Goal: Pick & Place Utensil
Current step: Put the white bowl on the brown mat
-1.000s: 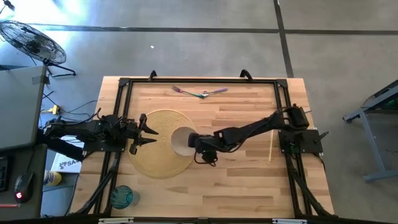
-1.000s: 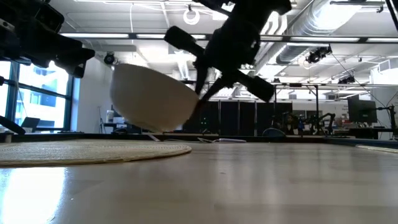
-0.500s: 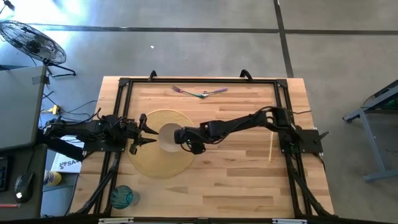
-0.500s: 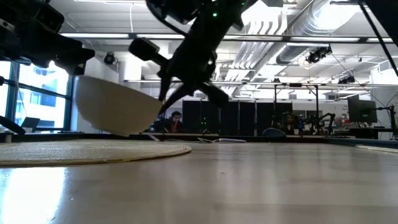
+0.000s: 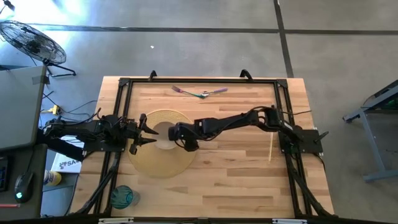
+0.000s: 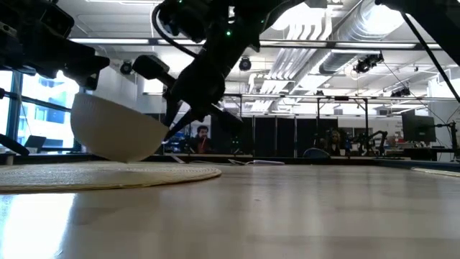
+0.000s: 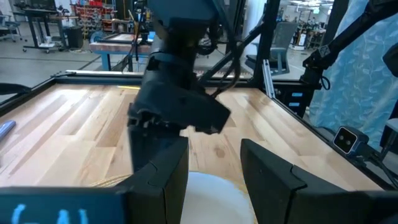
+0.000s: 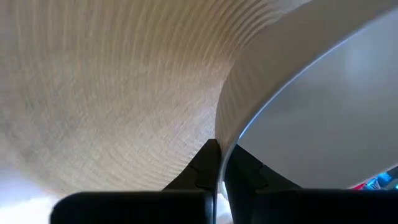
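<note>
Right gripper (image 5: 175,134) clamped on bowl (image 6: 115,129) rim, we are shifting it leftward onto mat (image 5: 155,163) | left gripper (image 5: 147,130) fingers apart, waiting | utensils (image 5: 200,93) untouched upper centre.

Overhead, table-level and wrist cameras, all sharing the bowl (image 5: 163,137).

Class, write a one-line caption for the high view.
Right gripper carries a white bowl over the round woven placemat.
</note>
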